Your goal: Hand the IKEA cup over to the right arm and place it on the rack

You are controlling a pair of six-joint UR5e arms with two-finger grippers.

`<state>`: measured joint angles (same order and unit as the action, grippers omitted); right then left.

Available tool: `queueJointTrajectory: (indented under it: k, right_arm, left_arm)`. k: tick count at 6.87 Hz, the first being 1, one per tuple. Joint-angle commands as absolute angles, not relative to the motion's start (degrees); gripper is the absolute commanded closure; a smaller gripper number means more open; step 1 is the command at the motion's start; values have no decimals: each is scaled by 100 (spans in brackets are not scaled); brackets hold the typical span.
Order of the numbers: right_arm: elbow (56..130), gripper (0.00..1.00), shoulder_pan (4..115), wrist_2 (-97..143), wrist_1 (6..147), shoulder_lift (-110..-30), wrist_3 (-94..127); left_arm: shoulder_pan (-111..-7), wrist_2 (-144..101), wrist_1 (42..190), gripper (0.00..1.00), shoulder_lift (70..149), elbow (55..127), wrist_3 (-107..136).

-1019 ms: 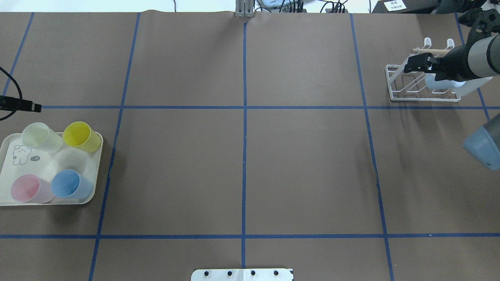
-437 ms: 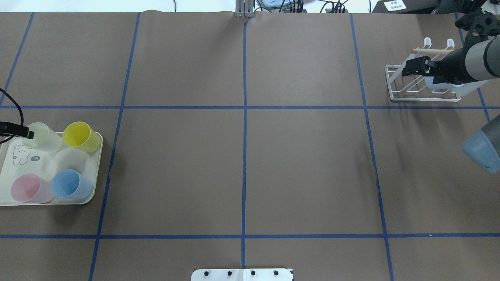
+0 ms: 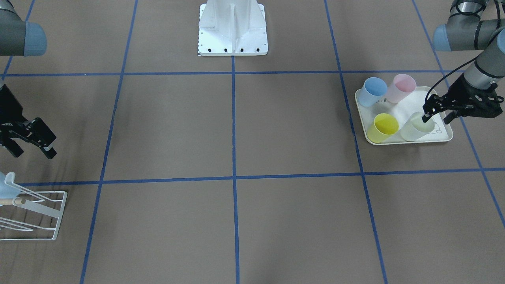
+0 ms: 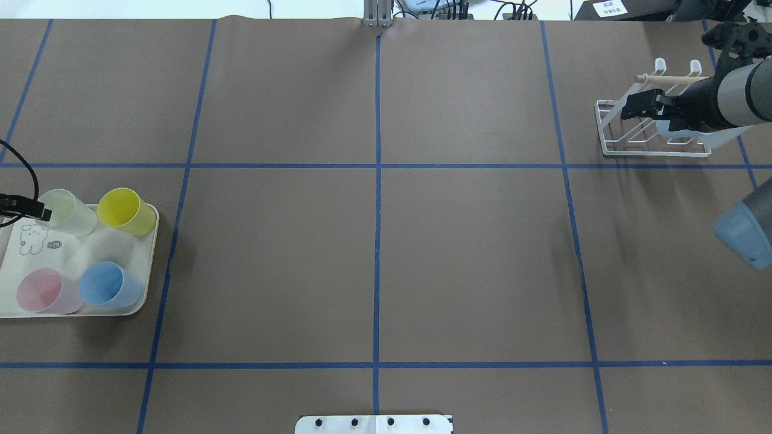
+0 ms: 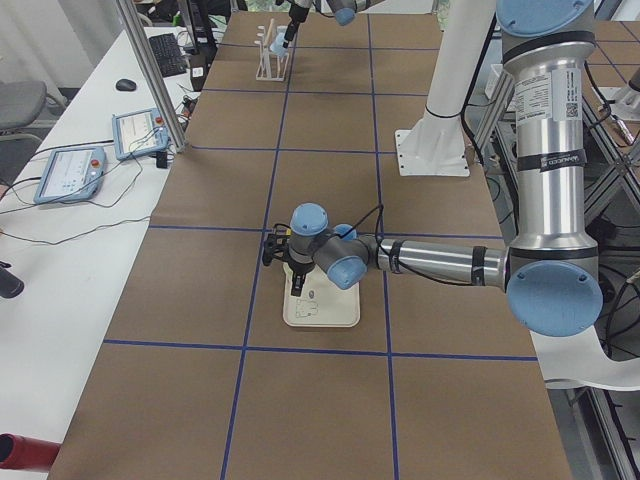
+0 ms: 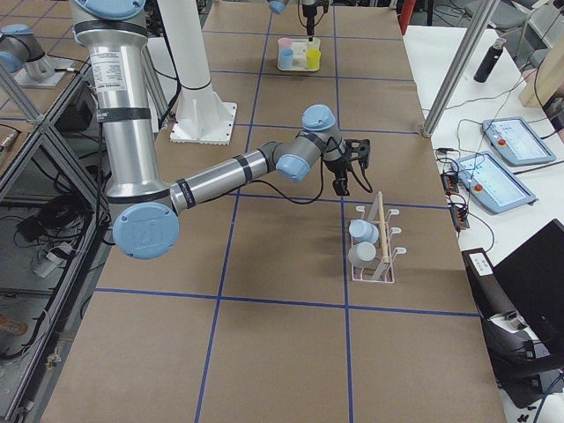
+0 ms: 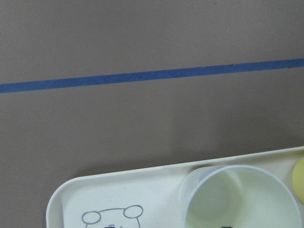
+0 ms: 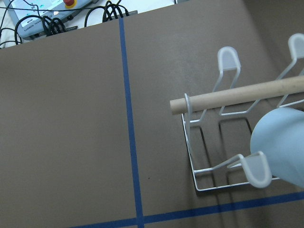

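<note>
Several plastic cups stand on a cream tray (image 4: 152,253): pale green (image 4: 66,212), yellow (image 4: 123,211), pink (image 4: 41,291) and blue (image 4: 108,284). My left gripper (image 3: 436,117) hangs open just over the pale green cup (image 3: 414,128), one finger at its rim. The left wrist view shows that cup's mouth (image 7: 242,199) from above. The white wire rack (image 4: 654,147) with its wooden dowel stands at the far right and holds a pale blue cup (image 8: 285,147). My right gripper (image 3: 33,154) is open and empty, beside the rack (image 3: 39,215).
The tray (image 3: 406,108) has a bear drawing and sits near the table's left edge. Blue tape lines divide the brown table. The robot's white base (image 3: 232,29) stands at the middle of the near edge. Tablets and cables lie beyond the far edge.
My left gripper has come from beyond the tray down over the pale green cup. The right gripper has shifted slightly by the rack.
</note>
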<state>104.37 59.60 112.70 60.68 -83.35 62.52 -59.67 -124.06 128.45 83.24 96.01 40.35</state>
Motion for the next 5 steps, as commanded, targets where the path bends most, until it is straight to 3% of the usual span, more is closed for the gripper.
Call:
queueJointTrajectory:
  k: [1,4,5]
  right_arm:
    - [10424,0,5959,11259,6064,-8332,6258]
    - [10433,0,5941,11224,6064,-8314,6258]
    - [10441,0,5933,11215,6073,-8306,6258]
  left_arm:
    - [-5933,-12454,12814,99,8349,9615,4078]
    - [-5993,-12970,12771,100,8332,9720,4113]
    - [-6481,-13025,12771,100,8184,9895,4113]
